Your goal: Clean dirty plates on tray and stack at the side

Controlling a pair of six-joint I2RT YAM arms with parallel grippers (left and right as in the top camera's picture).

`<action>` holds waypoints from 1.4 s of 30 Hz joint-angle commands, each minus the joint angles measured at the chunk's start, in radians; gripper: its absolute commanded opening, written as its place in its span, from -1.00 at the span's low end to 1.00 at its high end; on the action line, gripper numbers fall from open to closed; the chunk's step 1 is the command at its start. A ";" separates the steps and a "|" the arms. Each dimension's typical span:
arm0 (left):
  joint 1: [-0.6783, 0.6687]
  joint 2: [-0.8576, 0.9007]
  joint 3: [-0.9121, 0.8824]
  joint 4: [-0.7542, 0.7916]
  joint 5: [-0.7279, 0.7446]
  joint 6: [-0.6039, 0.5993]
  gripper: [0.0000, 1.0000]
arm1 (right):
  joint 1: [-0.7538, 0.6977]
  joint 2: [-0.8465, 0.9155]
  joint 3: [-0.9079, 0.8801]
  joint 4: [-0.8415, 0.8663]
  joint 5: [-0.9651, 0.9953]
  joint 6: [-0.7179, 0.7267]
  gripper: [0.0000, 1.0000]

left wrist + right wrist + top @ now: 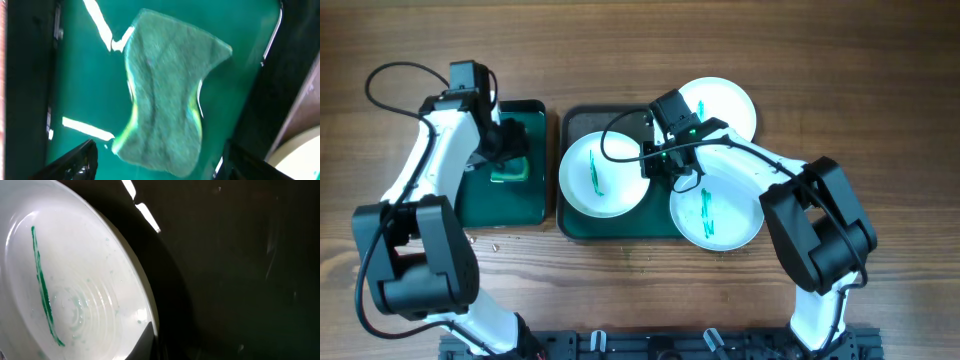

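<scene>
Green sponge [165, 90] lies on the small tray [480, 205] under our left gripper [160, 165]. Only its wrist view shows the jaws wide apart. The right gripper [672, 168] is closed. It grips the rim of a streaked plate [602, 174] at its 9 o'clock, with a second plate [717, 208] at 4 and a third plate [720, 105] at 1.

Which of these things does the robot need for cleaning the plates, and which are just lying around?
For the job:
- left plate
- far plate
- near plate
- big tray
- sponge, likely for wiping
- small tray holding it

Just lying about:
- tiny bits on the table
- black rail at the near edge
</scene>
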 commanded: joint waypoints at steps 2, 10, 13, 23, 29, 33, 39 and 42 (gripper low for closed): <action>0.027 0.059 0.011 0.044 0.063 0.083 0.41 | 0.003 0.019 0.015 0.012 0.020 -0.018 -0.91; 0.023 0.186 0.011 0.081 0.083 0.095 -0.73 | 0.002 0.019 0.015 0.015 0.021 -0.017 -0.91; 0.023 0.184 0.014 0.081 0.080 0.092 -0.92 | 0.003 0.019 0.015 0.017 0.020 -0.017 -0.91; 0.023 0.075 0.153 -0.093 0.073 -0.014 -0.92 | 0.003 0.019 0.015 0.020 0.021 -0.010 -0.91; 0.016 0.076 0.151 -0.171 0.122 -0.044 -0.92 | 0.003 0.019 0.015 0.019 0.020 -0.010 -0.92; -0.033 0.043 0.151 -0.236 0.194 -0.053 -0.92 | 0.002 0.019 0.015 0.019 0.017 -0.010 -0.92; -0.253 -0.007 0.148 -0.256 0.264 -0.223 -0.92 | 0.002 0.019 0.015 0.019 0.017 -0.009 -0.91; -0.372 0.020 0.109 -0.215 0.209 -0.348 -0.92 | 0.002 0.019 0.015 0.016 0.017 -0.009 -0.91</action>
